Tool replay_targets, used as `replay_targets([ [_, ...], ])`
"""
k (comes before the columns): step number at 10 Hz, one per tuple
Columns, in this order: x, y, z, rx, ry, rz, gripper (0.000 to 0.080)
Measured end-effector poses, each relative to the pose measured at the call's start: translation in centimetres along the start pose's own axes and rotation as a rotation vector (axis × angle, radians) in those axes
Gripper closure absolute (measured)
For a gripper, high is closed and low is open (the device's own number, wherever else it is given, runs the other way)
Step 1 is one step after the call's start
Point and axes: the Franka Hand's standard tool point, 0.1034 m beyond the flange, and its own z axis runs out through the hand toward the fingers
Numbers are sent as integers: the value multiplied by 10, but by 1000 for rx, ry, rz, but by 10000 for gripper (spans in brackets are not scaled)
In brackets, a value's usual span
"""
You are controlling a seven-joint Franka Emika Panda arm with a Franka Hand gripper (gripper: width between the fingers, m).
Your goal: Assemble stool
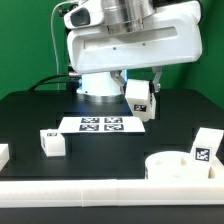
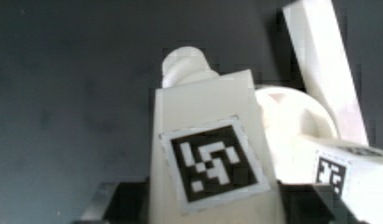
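Note:
My gripper is shut on a white blocky stool leg and holds it in the air above the table, near the marker board's right end in the exterior view. In the wrist view the held leg fills the middle with its square tag facing the camera, and my gripper clamps it from both sides. The round white seat lies at the front, on the exterior view's right, with a second tagged leg upright at its far side. A third leg lies on the table on the exterior view's left. The seat shows behind the held leg.
The marker board lies flat mid-table in front of the robot base. A long white border rail runs along the front edge and shows in the wrist view. A white piece sits at the far left edge.

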Motion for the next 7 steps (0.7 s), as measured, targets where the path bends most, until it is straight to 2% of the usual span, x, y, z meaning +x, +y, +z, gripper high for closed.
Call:
replay_targets([
  [1, 1, 2, 5, -1, 46, 1, 472],
  [5, 21, -8, 1, 17, 367, -29, 472],
  [6, 23, -8, 1, 19, 452, -35, 472],
  [7, 20, -8, 4, 18, 480, -42, 472],
])
